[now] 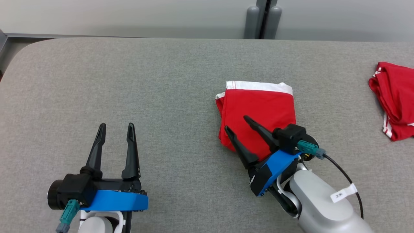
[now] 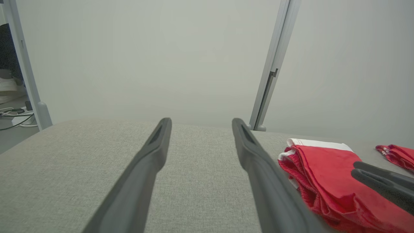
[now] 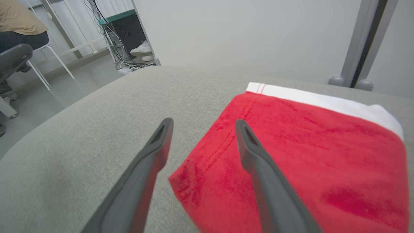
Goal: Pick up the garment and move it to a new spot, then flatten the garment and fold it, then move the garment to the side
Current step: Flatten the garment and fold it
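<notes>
A small white tag (image 1: 343, 193) is wrapped around the black cable (image 1: 348, 177) beside the right forearm (image 1: 320, 197), at about 4 o'clock in the head view. It carries a few dark printed characters, too small and blurred to read. No other writing is legible.

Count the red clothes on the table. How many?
2. One folded red garment lies in the middle by the right gripper; a second red garment sits at the right, partly cut off by the picture's edge.
</notes>
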